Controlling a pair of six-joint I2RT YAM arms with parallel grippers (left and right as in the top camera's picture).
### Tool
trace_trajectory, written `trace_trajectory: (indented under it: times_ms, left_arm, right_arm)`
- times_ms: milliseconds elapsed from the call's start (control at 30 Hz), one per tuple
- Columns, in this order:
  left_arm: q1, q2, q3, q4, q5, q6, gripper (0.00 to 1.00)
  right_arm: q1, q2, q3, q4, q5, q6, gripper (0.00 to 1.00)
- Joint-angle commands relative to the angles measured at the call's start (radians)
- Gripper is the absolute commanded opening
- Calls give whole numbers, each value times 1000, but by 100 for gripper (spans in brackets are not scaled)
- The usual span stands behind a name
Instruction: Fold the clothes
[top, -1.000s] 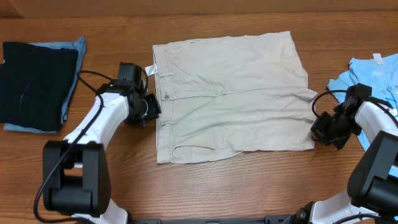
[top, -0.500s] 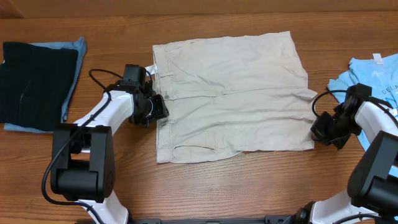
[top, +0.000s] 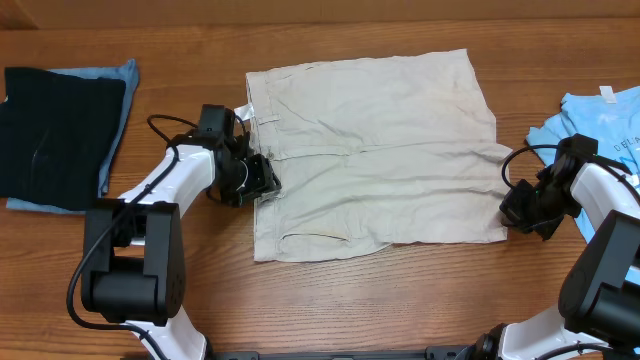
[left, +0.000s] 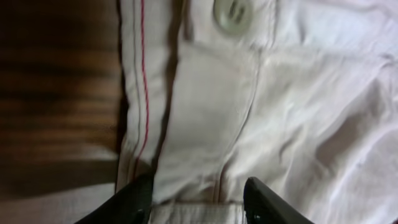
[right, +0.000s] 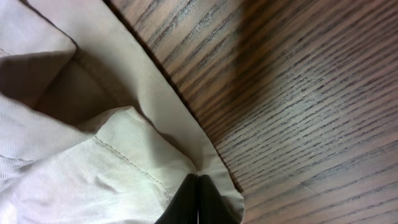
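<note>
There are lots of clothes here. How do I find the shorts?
Look at the middle of the wooden table. The shorts lie spread flat there, with a button near their left edge. They are pale beige, unlike the folded black garment at the far left and the light blue T-shirt at the far right.

Shorts (top: 375, 150) on table (top: 400, 300) centre; left hand (top: 268, 185) at waistband (left: 134, 93); right hand (top: 514, 213) seemingly on hem (right: 186, 124); T-shirt (top: 600, 125) far right.

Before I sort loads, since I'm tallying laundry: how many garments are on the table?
4: beige shorts at centre; black folded garment at left, on a blue piece; light blue T-shirt at the right edge. More could hide beneath.
</note>
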Motion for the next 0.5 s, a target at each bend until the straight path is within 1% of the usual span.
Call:
trace_trajectory:
  times_ms: [0,133,200,233,300,367,467]
  left_arm:
    - [-7,1,21,-72,21,18,57]
    - [-7,1,21,-116,-24,22,60]
    - [-7,1,21,-115,-19,22,59]
    - [-7,1,21,-114,-15,21,55]
    - [-7,1,21,-109,39,22,49]
    - [-6,1,21,-108,79,23,48]
    - [-6,1,23,-108,82,26,41]
  right_arm:
    - [5,-18,-4,5,5,1,4]
    - [5,-18,-4,5,5,1,4]
    - [5,-18,-4,5,6,1,4]
    - [5,-18,-4,5,6,1,4]
    - [5,-18,-4,5,5,1,4]
    - [5,-18,-4,5,5,1,4]
    - [5,-18,-4,5,5,2,4]
